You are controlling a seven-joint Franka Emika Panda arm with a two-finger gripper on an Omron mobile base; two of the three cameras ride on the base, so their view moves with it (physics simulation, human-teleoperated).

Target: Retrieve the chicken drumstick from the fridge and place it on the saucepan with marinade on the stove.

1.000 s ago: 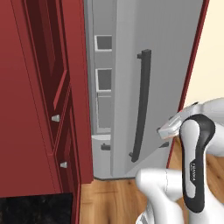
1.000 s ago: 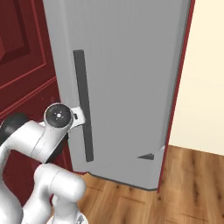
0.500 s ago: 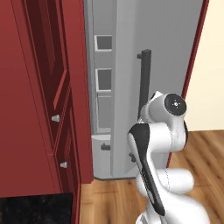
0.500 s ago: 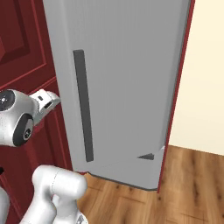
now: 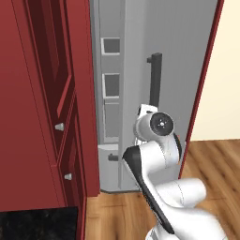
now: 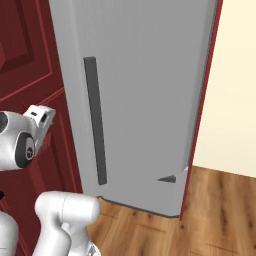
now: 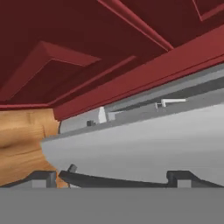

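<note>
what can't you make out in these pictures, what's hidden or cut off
- Fridge interior: the door, ajar, hides the shelves in both base views; no drumstick can be made out.
- Bar handle: lower part behind the arm, left base view.
- Gripper: the tips sit at the bottom edge of the hand view, wide apart.
- Dark patch, left base view: cut off by the bottom edge.
</note>
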